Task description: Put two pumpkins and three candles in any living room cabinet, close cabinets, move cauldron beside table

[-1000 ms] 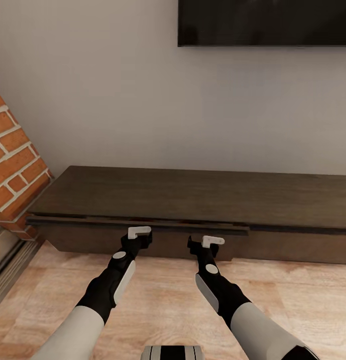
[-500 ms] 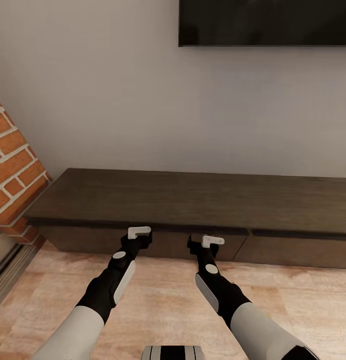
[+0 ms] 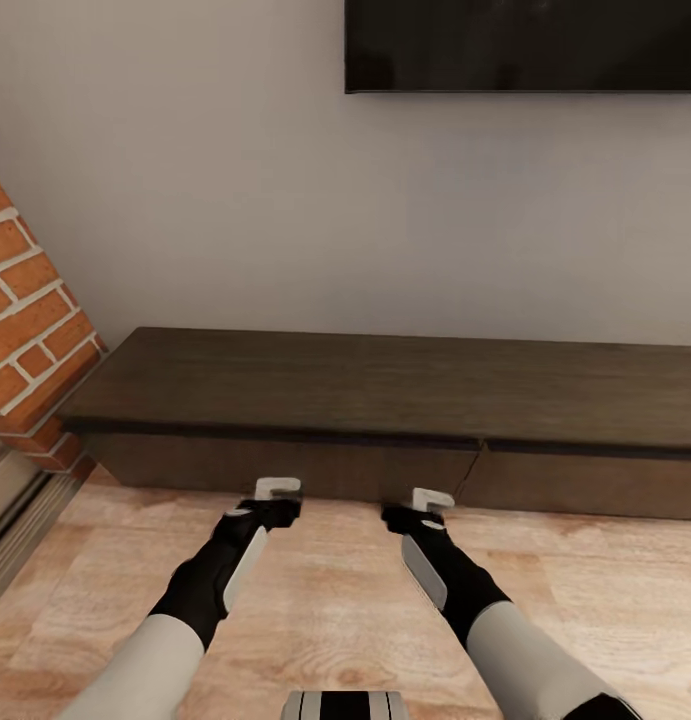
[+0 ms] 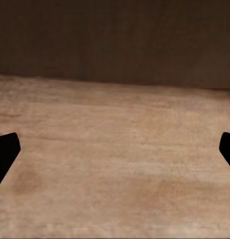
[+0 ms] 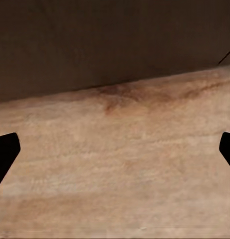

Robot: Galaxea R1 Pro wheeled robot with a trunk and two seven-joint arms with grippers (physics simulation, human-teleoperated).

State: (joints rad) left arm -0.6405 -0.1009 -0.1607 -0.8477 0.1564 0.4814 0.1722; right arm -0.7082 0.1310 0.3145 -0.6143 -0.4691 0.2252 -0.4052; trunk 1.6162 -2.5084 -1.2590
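The long dark-brown cabinet (image 3: pixel 385 385) stands against the wall, and its flat drawer fronts sit flush and shut. Just short of the left drawer front, my left gripper (image 3: pixel 277 497) hovers low over the wood floor, open and empty. My right gripper (image 3: pixel 425 505) is beside it, also open and empty. The left wrist view shows the cabinet front (image 4: pixel 115 40) above the floor planks, with the black fingertips (image 4: pixel 5 149) spread wide. In the right wrist view the cabinet front (image 5: pixel 95 40) shows the same way, fingertips (image 5: pixel 5 149) apart. Pumpkins, candles, cauldron and table are out of view.
A brick column (image 3: pixel 25 320) flanks the cabinet's left end, with a floor track (image 3: pixel 15 530) below it. A black TV screen (image 3: pixel 525 45) hangs on the wall above. Light wood floor (image 3: pixel 335 600) lies between me and the cabinet.
The left drawer front, slightly out a second ago, now sits flush. Both grippers have drawn back from the cabinet front, and the view has shifted a little.
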